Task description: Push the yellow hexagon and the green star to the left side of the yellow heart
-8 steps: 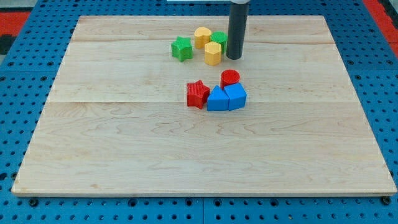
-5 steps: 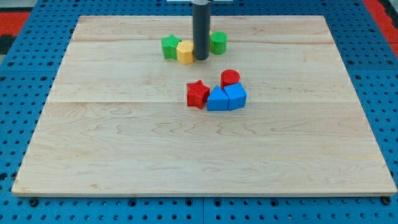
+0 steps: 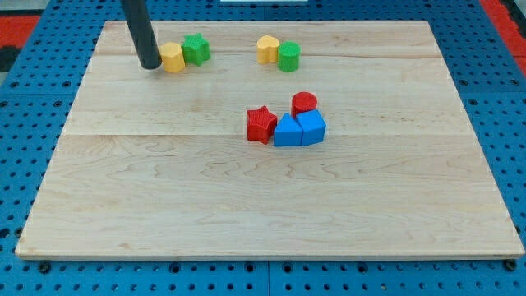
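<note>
Wooden board [image 3: 164, 197] on blue pegboard; carries yellow hexagon [image 3: 173, 57], green star [image 3: 196, 48], yellow heart [image 3: 267, 48]

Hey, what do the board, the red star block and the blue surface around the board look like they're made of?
The pale board looks like unfinished light wood: grain lines and plank seams show, with a matte surface. The red star block looks like plastic, possibly 3D-printed: fine ridges run across its faces. The blue surround looks like a rigid perforated panel, metal or plastic I cannot tell, with regular rows of holes.

A lab bench: a wooden board [image 3: 271, 205] lies on blue perforated panel [image 3: 33, 164].
</note>
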